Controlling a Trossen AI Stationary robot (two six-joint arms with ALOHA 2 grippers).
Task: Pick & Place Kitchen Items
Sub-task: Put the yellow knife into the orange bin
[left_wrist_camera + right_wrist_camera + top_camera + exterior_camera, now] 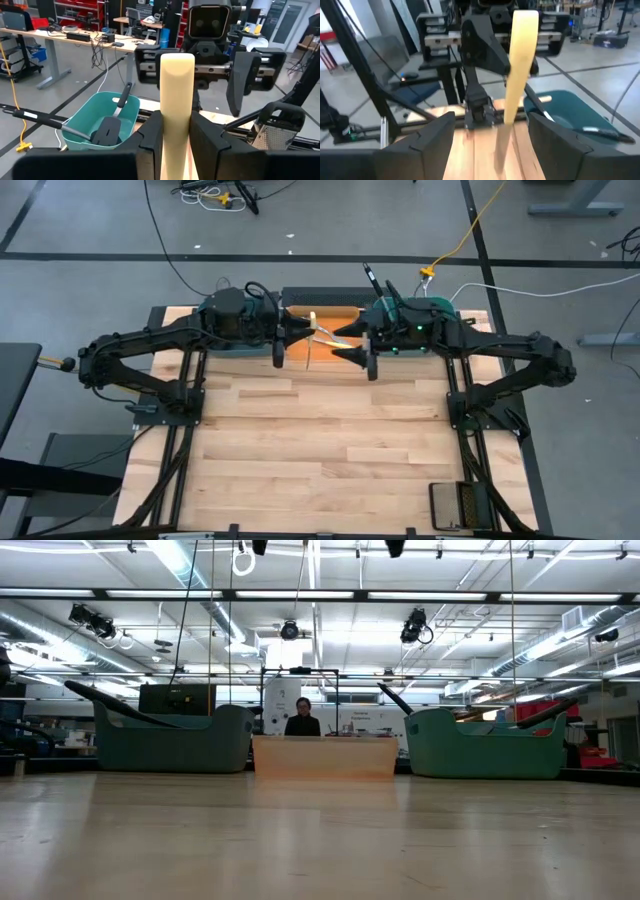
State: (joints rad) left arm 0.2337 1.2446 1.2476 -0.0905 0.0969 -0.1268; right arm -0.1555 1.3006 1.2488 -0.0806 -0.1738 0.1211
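Overhead: both dark arms meet over the far middle of the light wooden table [320, 450], the left gripper [285, 338] and the right gripper [350, 348] facing each other above the orange bin [300, 355].
Task's thing: one slim knife with a pale yellow handle [312, 332] sits between the two grippers, off the table, above the orange bin.
Left gripper: clamped on the knife – its wrist view shows the handle [177, 90] upright and pinched between both dark fingers [150, 137].
Right gripper: fingers [432, 137] spread wide apart, touching nothing; in its wrist view the knife [520, 60] hangs between them but clear of both, and the blade is too blurred to describe.
Only in the low view: just a dark tip of each gripper shows at the top edge; two teal bins, one left [170, 740] and one right [490, 745], flank the orange bin [325, 758], and a person [302, 718] sits behind it.
Only in the left wrist view: the right teal bin [85, 125] holds a black slotted spatula [105, 132] and a second long dark-handled utensil [40, 120] lying across its rim.
Counts: one knife in hand – two teal bins, one orange bin; three dark handles poke up from the teal bins in the low view, one on the left [110, 702] and two on the right.
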